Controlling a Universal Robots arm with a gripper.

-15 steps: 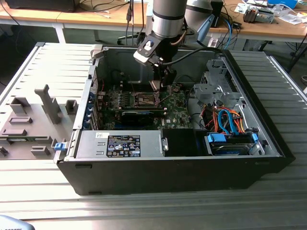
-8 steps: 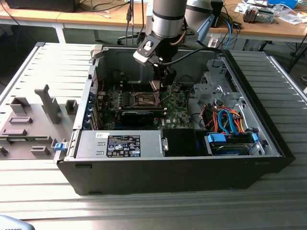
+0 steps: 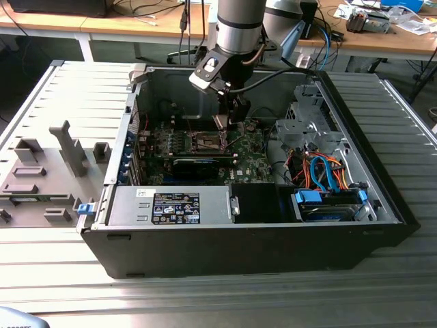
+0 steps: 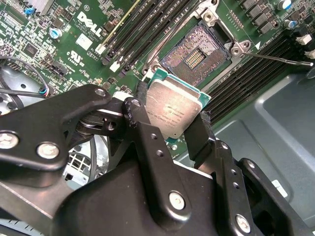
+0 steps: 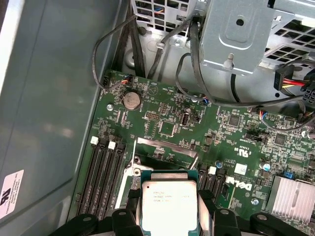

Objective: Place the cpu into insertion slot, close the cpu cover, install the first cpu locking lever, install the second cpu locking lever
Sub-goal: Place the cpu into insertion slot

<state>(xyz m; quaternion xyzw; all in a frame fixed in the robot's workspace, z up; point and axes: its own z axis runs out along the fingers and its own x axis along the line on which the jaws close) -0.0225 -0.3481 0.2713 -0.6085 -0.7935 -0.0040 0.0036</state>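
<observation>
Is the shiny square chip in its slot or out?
Out. The gripper holds the cpu between its jaws, and the insertion slot is bare, its pins uncovered.

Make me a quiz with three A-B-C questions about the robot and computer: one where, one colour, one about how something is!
1. Where is the cpu? A on the floor; B in the claw; C in a person's hand.
2. What colour is the circuit board? A red; B blue; C green.
3. The insertion slot is: A empty; B holding the cpu; C taped shut.
Answers: 1 B, the claw pinches its edges. 2 C, green surrounds the slot. 3 A, its bare contacts show.
</observation>
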